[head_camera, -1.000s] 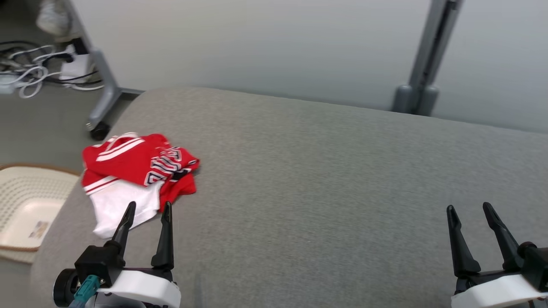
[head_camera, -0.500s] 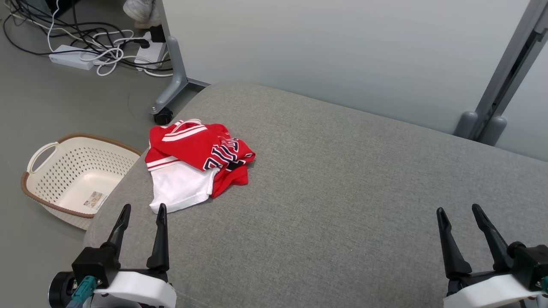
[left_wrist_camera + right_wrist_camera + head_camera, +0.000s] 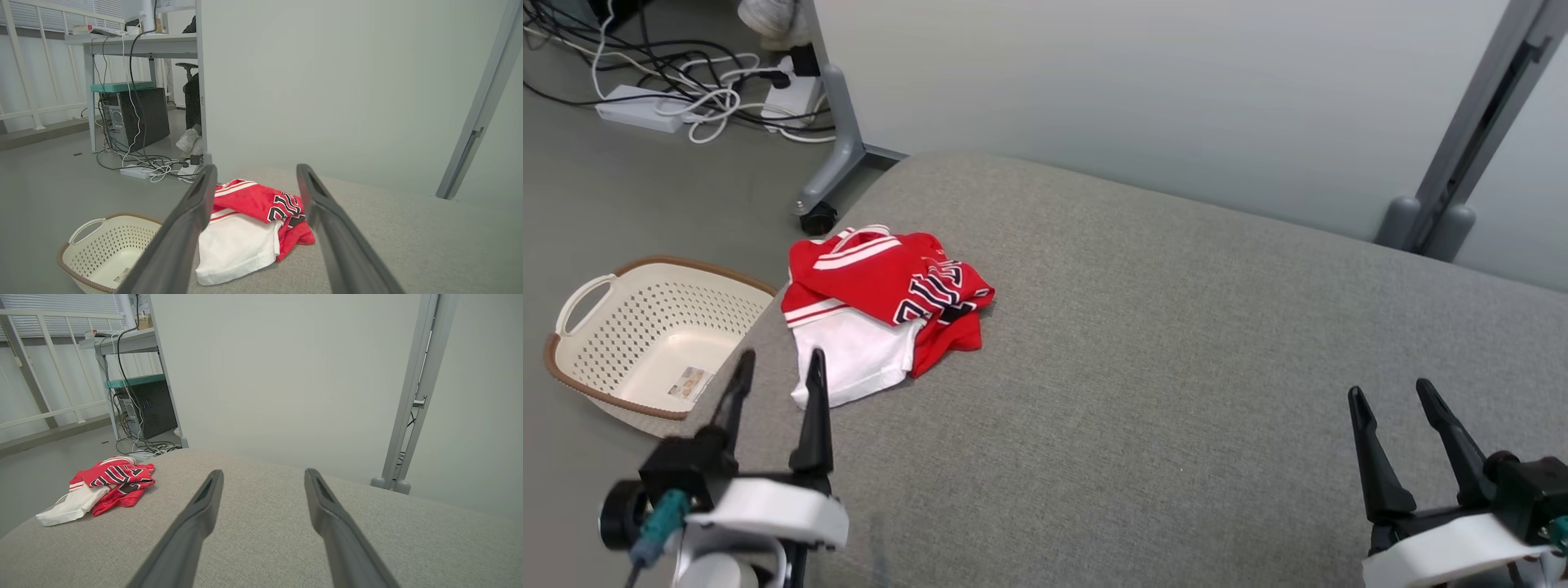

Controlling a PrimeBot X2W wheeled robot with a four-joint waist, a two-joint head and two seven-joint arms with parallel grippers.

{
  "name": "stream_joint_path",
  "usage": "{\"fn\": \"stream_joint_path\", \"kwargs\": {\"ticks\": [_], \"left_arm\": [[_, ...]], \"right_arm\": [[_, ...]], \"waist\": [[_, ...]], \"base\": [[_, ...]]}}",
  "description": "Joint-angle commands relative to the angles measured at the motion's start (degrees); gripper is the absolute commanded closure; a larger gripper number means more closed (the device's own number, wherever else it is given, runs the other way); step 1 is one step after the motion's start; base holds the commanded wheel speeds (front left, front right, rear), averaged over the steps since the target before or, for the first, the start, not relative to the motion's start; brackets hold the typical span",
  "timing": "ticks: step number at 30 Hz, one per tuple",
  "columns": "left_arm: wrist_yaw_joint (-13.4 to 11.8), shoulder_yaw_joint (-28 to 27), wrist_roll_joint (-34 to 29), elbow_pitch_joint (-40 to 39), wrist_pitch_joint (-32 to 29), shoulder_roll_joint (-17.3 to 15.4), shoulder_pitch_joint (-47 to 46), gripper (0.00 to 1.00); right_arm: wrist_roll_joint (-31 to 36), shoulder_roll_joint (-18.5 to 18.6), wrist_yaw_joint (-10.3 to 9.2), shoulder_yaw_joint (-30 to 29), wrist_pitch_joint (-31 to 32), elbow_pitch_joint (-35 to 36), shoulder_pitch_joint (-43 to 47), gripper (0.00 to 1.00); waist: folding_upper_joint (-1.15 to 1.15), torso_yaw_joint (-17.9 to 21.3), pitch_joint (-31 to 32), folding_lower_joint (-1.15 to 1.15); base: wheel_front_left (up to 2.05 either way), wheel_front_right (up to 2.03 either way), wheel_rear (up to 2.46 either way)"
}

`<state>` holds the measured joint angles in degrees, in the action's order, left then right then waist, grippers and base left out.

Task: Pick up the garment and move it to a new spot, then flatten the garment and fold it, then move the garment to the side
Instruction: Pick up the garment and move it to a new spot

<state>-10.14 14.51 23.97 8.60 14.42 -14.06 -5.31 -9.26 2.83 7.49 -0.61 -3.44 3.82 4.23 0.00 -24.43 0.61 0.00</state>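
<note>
Hovering over the near left part of the bench (image 3: 1143,367), the left gripper (image 3: 779,356) has its two dark fingers spread wide with nothing between them. In the head view its tips overlap the near edge of the garment (image 3: 882,302), while the left wrist view shows the garment lying just ahead, framed between the fingers and apart from them. Far across at the lower right, the right gripper (image 3: 1388,389) is likewise spread and empty, pointing over bare grey cloth and well apart from the garment. The garment lies crumpled near the bench's left edge, toward its far corner: a red top with white stripes and dark-and-white lettering, bunched over a white part that faces the robot. Just beside the bench on the left, a cream basket (image 3: 605,327) with a brown rim and small holes in its walls stands on the grey floor (image 3: 645,204), with a small label on its bottom. Beyond it, a white power strip (image 3: 637,106) lies among a tangle of black and white cables (image 3: 711,69). A pale partition (image 3: 1135,98) rises behind the bench on a grey leg ending in a black caster (image 3: 817,220), and a grey post (image 3: 1462,155) stands at the right. A person's white shoe (image 3: 768,16) rests on the floor near the cables.
</note>
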Motion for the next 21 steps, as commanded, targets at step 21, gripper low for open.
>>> {"fn": "stream_joint_path", "kwargs": {"ticks": [21], "left_arm": [[8.3,-3.8,6.7,28.0,-7.7,-3.5,-28.4,0.0]], "right_arm": [[0.9,2.8,0.01,3.0,2.2,4.3,-11.0,0.0]], "waist": [[0.0,11.7,-20.3,0.0]], "base": [[0.0,0.0,0.0]]}}
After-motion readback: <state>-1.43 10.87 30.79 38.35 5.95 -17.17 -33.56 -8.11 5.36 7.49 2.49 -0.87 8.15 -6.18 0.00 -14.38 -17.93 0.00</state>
